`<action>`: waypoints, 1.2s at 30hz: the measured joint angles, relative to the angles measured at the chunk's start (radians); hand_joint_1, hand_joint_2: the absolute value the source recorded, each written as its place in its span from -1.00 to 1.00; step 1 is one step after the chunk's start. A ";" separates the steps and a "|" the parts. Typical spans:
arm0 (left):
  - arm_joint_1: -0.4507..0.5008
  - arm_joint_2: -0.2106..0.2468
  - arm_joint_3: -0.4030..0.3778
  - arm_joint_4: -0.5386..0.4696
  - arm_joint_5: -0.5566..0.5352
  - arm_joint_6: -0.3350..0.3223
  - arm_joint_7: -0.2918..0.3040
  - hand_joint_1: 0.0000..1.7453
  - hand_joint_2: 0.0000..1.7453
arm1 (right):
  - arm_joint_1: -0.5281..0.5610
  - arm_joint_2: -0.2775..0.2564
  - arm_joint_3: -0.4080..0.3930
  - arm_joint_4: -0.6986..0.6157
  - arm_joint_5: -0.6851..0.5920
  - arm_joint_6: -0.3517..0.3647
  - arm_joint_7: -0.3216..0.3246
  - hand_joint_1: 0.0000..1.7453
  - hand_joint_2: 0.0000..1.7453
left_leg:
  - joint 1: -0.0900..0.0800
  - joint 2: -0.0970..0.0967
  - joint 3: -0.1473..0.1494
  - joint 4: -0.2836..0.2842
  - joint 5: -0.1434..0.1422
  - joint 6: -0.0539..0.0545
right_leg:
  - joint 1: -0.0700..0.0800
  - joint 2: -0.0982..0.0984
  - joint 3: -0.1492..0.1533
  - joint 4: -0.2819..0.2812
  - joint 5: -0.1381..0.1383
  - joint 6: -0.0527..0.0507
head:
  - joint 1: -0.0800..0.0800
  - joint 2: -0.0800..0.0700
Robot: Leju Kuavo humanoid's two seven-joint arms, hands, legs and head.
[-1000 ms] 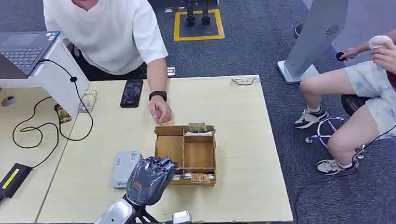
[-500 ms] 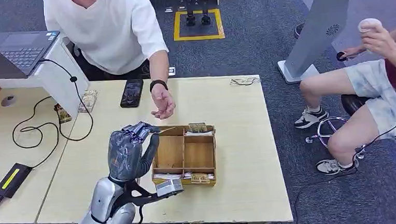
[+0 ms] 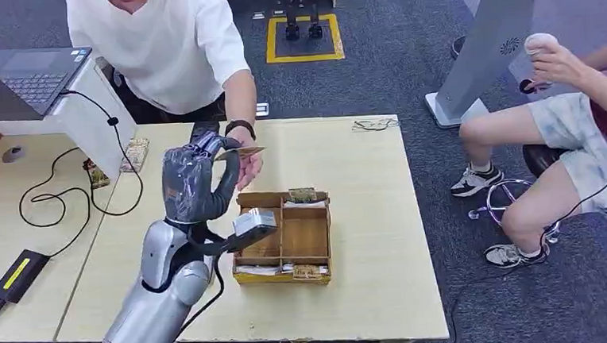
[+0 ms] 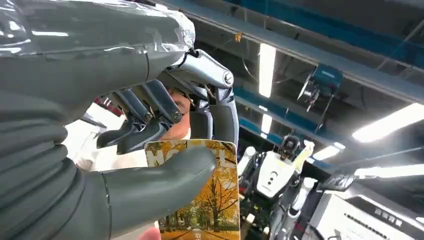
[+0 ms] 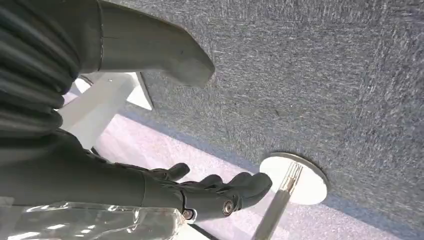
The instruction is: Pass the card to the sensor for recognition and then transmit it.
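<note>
Card [image 3: 245, 152], upper centre: thin, stiff, light, likely slippery; pinched at one end by left hand [image 3: 193, 182]; take by free edge.

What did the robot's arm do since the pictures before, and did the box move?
The left hand rose from beside the brown cardboard divided box and carried the yellow tree-picture card towards the person's open hand. It holds the card throughout. The box stayed put.
</note>
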State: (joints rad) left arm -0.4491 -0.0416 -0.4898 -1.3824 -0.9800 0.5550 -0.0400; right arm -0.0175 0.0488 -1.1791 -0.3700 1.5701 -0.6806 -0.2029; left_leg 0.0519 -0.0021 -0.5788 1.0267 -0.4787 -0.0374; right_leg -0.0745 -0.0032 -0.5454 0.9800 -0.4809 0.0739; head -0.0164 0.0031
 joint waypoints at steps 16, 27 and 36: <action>-0.031 -0.012 0.030 0.118 0.018 -0.024 0.038 1.00 1.00 | 0.008 -0.010 0.000 0.034 -0.013 -0.006 0.006 -1.00 1.00 | 0.000 0.000 0.000 0.000 0.000 0.000 | 0.000 0.000 -0.001 0.000 0.000 0.000 | 0.000 0.000; -0.045 -0.016 0.031 0.185 -0.092 -0.140 0.128 1.00 1.00 | 0.008 -0.010 -0.018 0.035 0.002 0.000 0.006 -1.00 1.00 | 0.000 0.001 0.000 0.000 0.000 0.000 | 0.000 0.000 -0.001 0.000 0.000 0.000 | 0.000 0.000; -0.047 -0.007 0.031 0.306 -0.320 -0.149 0.253 -0.80 1.00 | 0.009 -0.010 -0.017 0.035 0.002 0.012 0.023 -1.00 1.00 | 0.000 0.001 0.000 0.000 0.000 0.000 | 0.000 0.001 -0.001 0.000 0.000 0.000 | 0.000 0.000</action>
State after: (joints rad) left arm -0.4965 -0.0488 -0.4589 -1.0762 -1.3004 0.4062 0.2132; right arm -0.0089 0.0393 -1.1963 -0.3346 1.5724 -0.6687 -0.1797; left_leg 0.0519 -0.0016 -0.5792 1.0267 -0.4788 -0.0374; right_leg -0.0745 -0.0025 -0.5460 0.9800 -0.4810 0.0739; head -0.0164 0.0031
